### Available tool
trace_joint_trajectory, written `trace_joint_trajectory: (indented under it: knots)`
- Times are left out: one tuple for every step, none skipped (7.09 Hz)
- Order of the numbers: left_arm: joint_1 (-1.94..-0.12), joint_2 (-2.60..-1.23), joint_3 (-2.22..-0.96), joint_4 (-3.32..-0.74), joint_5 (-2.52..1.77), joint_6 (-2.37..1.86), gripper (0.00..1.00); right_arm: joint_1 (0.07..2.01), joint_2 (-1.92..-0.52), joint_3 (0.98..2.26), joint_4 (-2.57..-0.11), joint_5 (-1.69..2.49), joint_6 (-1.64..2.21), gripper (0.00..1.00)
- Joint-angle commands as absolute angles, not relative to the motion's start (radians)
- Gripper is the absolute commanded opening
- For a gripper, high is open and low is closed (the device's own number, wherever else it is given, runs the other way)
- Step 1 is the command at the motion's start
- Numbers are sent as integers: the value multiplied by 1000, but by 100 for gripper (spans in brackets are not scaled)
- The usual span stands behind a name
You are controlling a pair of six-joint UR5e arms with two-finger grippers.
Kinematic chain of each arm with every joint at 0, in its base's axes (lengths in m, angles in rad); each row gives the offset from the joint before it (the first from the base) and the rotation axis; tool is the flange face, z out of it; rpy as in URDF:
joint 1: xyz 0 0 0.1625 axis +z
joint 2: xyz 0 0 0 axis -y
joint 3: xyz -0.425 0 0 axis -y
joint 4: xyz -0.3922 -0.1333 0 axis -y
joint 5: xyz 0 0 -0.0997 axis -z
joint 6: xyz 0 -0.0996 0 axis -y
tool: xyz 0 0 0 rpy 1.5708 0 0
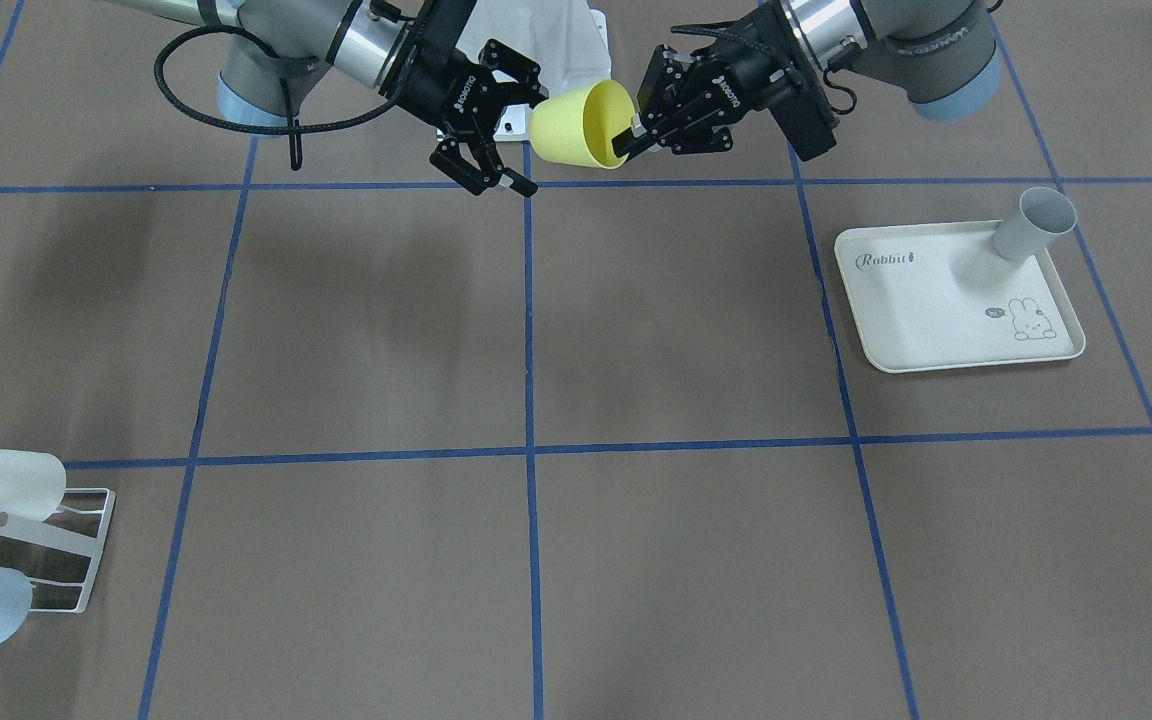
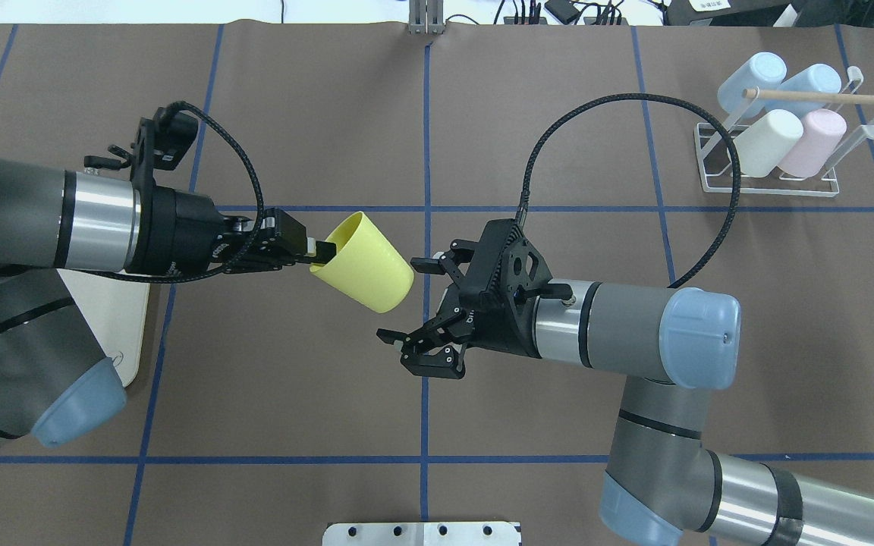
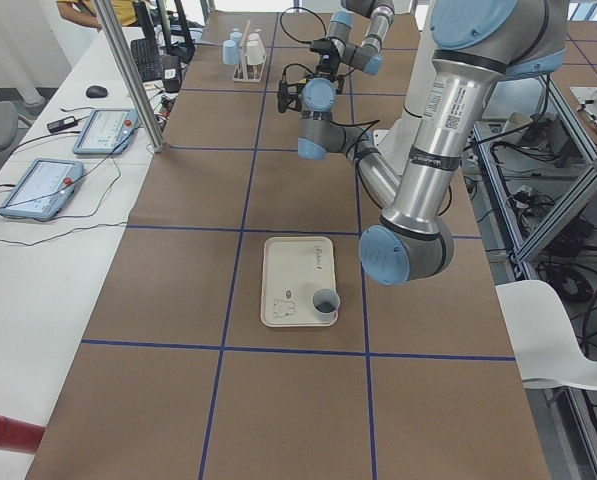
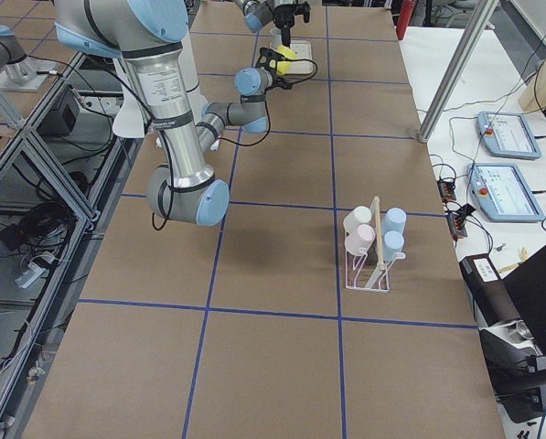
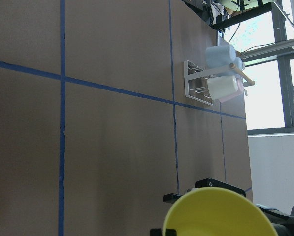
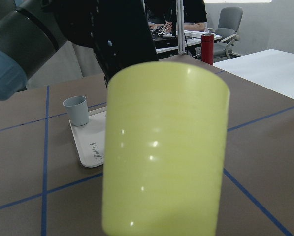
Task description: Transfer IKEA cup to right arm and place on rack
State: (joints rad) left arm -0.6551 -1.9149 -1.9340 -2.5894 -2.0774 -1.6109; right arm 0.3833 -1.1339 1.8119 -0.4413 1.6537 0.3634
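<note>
Yellow cup [image 2: 365, 262] mid-air over table centre, rim pinched by left gripper [image 2: 322, 251]. Right gripper [image 2: 403, 302] spread wide beside cup base, not touching. My plan: straddle cup body squarely, clamp before left lets go. Rack [image 2: 767, 190] well apart.

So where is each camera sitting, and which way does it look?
Front-facing: across the table, facing the robot; left gripper holds the yellow cup.
Overhead: behind the robot, looking down; right gripper open.
Exterior left: table's left end; left arm nearest.
Exterior right: opposite end; right arm nearest.
Left wrist: over the cup's rim toward the rack.
Right wrist: facing the cup's side.
Both wrist views share the cup.
</note>
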Motion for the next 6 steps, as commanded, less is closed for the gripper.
trace_joint_trajectory:
  knots:
    - [-637,-1917,-1928,-2589,-2066,-1608,0,383,-1132,1816,-439,1646,337,99]
    - [-635,-1919,-1921,-2589,-2066,-1608,0,383,-1134,1818,-439,1641,334,99]
    - [-627,-1919,-1918,-2589,-2051,-1608,0,383,-1131,1818,-439,1641,333,99]
    - [-620,-1919,-1913,-2589,-2036,-1608,0,383,-1132,1818,-439,1643,333,99]
    - [-618,-1919,-1914,-2589,-2033,-1608,0,383,-1131,1818,-439,1643,333,99]
    - [-618,-1919,-1914,-2589,-2033,-1608,0,383,-1134,1818,-439,1643,331,93]
